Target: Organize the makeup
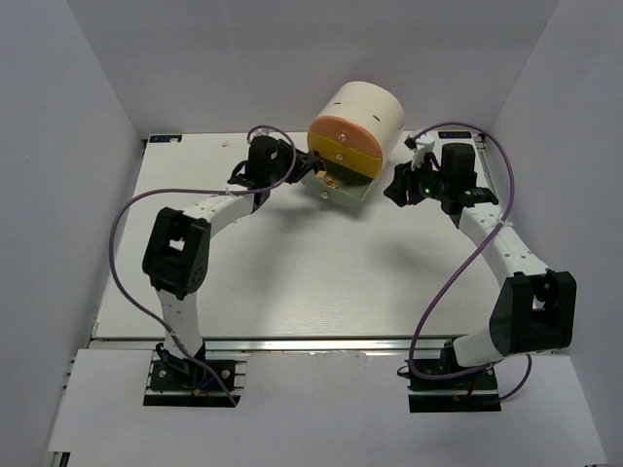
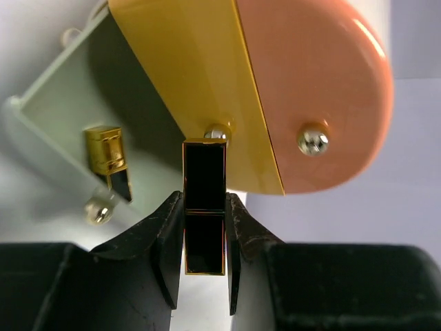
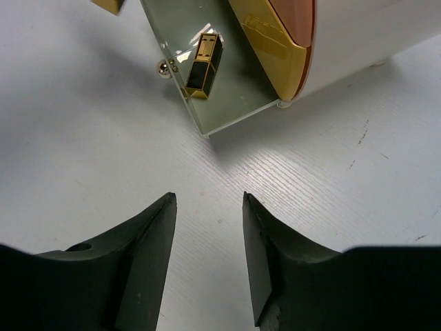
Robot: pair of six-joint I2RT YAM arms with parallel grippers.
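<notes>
My left gripper is shut on a black-and-gold lipstick tube and holds it upright beside the pulled-out grey-green bottom drawer of the cream cylinder. In the top view the left gripper is at the drawer's left side. A second black-and-gold lipstick tube lies inside that drawer; it also shows in the left wrist view. My right gripper is open and empty above the bare table, right of the cylinder. No other makeup shows.
The cylinder's orange and yellow drawers are shut, each with a small metal knob. The open drawer sticks out onto the white table. White walls enclose the table at back and sides.
</notes>
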